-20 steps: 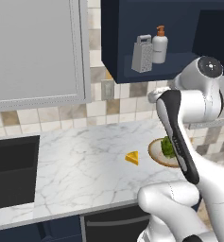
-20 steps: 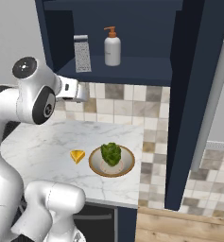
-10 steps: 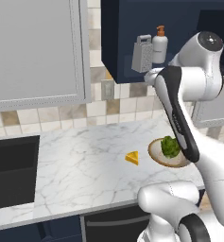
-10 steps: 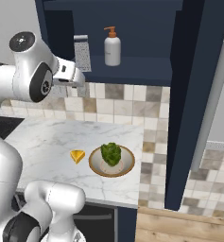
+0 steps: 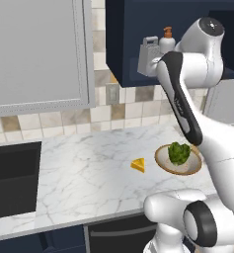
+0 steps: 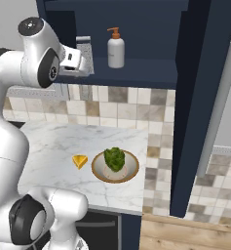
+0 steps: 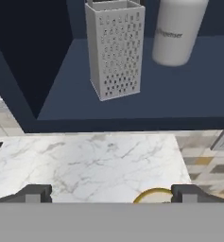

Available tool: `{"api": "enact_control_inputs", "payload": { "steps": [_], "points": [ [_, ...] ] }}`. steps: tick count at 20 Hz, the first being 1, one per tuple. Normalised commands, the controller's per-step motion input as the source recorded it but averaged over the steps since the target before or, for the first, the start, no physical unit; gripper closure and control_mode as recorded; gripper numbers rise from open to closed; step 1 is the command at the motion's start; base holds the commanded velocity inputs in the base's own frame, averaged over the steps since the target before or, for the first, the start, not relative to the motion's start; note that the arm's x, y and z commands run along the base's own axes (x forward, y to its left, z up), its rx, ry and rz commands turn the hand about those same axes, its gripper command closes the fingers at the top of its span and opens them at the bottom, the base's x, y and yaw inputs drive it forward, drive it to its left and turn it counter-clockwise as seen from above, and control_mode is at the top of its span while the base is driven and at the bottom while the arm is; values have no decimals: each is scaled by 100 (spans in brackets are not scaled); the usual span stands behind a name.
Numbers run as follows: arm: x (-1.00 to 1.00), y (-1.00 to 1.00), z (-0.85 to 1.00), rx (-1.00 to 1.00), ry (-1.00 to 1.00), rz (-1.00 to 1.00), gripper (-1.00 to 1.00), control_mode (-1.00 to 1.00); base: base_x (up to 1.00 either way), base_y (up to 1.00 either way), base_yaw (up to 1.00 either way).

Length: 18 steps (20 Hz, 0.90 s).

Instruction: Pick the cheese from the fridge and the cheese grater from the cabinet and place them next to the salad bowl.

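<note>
Left base view shows what has changed over the last second: our arm has risen from in front of the bowl (image 5: 177,158) and swung up to the navy cabinet (image 5: 133,29), so the hand now sits level with its open shelf, just right of the grater (image 5: 148,56). In the hand view the grater (image 7: 115,49) stands upright on the shelf floor, ahead of the gripper (image 7: 111,194) and a little left of centre, with the white soap bottle (image 7: 178,29) just beside it on the right. Our two fingertips (image 7: 34,193) stand far apart at the bottom of that view, jaws fully spread and holding nothing. We judge that the cheese half of the job is done: the cheese (image 5: 137,165) lies on the marble counter (image 5: 79,168) just left of the bowl, near it but not touching. The right base view agrees, with the wedge (image 6: 79,160) beside the bowl (image 6: 115,166) and the soap bottle (image 6: 115,48) on the shelf. So we read this as the approach to the grater, which is not yet grasped. As for writing, the bottle carries a line of small grey lettering across the middle of its body, cropped and too faint for us to read with confidence; we see no other labels or brands, save small lettering on our arm.
</note>
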Motion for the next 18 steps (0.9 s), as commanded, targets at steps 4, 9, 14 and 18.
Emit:
{"api": "enact_control_inputs", "payload": {
  "steps": [4, 9, 14, 18],
  "points": [
    [42, -3, 0, 0, -5, 18, -100, -100, 0, 0, 0],
    [38, -3, 2, 0, -4, 19, -100, -100, 0, 0, 0],
    [42, -4, 15, 0, 0, 5, -100, -100, 0, 0, 0],
    [37, -6, 10, 0, 0, 0, -100, -100, 0, 0, 0]
  ]
}}
